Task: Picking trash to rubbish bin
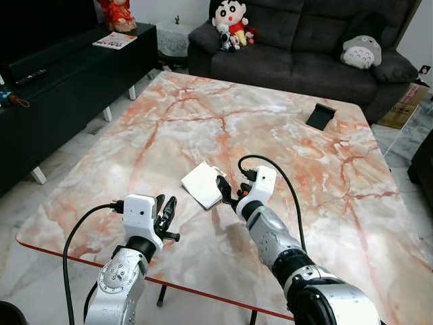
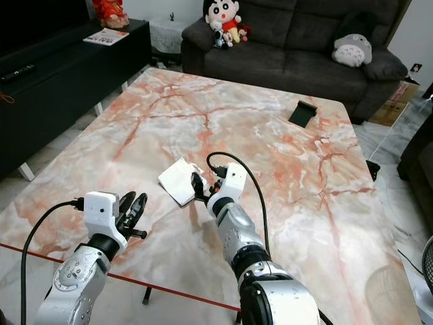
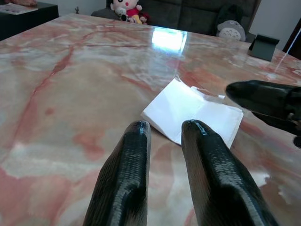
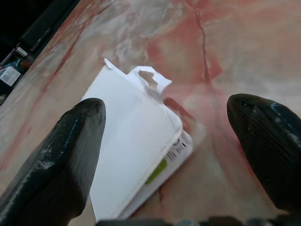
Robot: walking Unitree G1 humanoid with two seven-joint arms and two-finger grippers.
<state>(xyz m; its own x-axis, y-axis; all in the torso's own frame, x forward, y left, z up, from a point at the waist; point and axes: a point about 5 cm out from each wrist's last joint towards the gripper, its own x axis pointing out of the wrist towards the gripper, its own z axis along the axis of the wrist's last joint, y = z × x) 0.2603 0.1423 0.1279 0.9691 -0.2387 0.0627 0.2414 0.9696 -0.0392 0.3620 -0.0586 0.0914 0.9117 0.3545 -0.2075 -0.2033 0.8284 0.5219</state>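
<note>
Right gripper [image 1: 226,193] reaches over the marble table [image 1: 304,169] with its two black fingers [image 4: 66,155] spread wide, holding nothing, one fingertip over the edge of one flat white paper package [image 1: 201,183] that lies on the tabletop near the robot's side. Left gripper [image 1: 166,217] hovers above the table's near edge, its two fingers [image 3: 127,174] slightly parted and empty, pointed toward that package. One small black object [image 1: 321,116] sits well apart toward the far side. Beyond the table, one dark sofa [image 1: 318,40] carries three stuffed toys: a doll [image 1: 230,20], a smaller plush beside it, and a grey plush [image 1: 361,51].
</note>
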